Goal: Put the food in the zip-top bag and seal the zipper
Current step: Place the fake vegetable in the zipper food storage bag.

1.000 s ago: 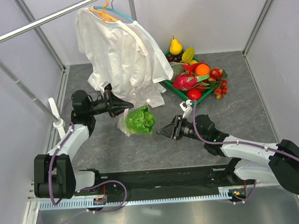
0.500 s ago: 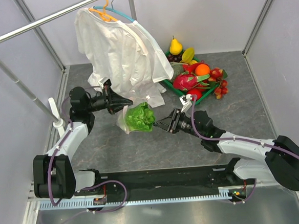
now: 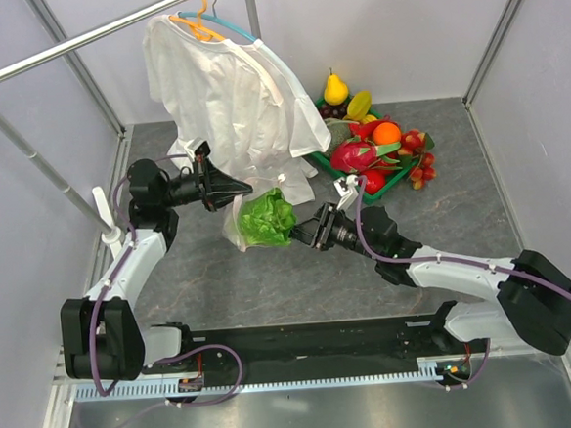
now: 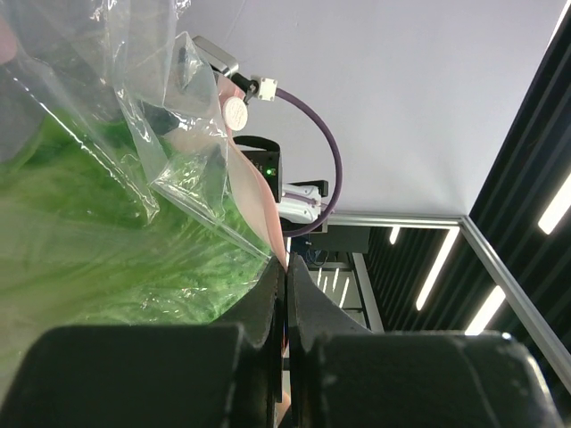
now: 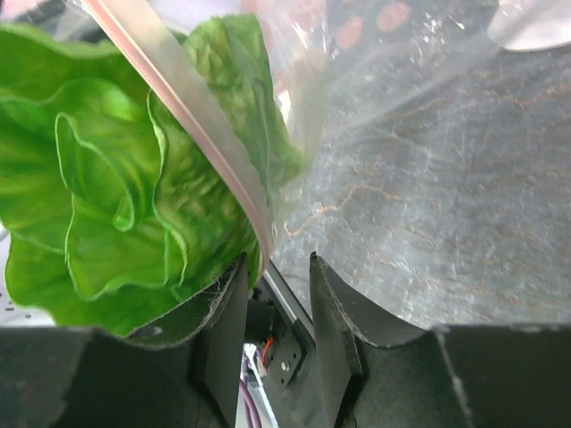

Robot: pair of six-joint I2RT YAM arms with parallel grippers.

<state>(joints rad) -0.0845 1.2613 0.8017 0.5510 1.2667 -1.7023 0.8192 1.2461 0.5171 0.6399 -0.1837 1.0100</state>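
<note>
The clear zip-top bag (image 3: 250,221) hangs off the floor with the green lettuce (image 3: 265,219) inside. My left gripper (image 3: 250,187) is shut on the bag's upper left edge; in the left wrist view its jaws (image 4: 287,267) pinch the pink zipper strip (image 4: 259,201). My right gripper (image 3: 298,234) is open at the bag's right edge. In the right wrist view its fingers (image 5: 278,267) stand either side of the pink strip (image 5: 192,107), with the lettuce (image 5: 116,187) just beyond. The rest of the food (image 3: 373,139) lies in a green tray at the back right.
White shirts hang on hangers from a rail behind the bag and the left gripper. A white rack post (image 3: 104,212) stands at the left. Grey walls enclose the marbled floor (image 3: 442,203).
My right gripper has moved left and up to the bag's right edge, its jaws now around the zipper strip. My left gripper has lifted the bag slightly and drawn it back.
</note>
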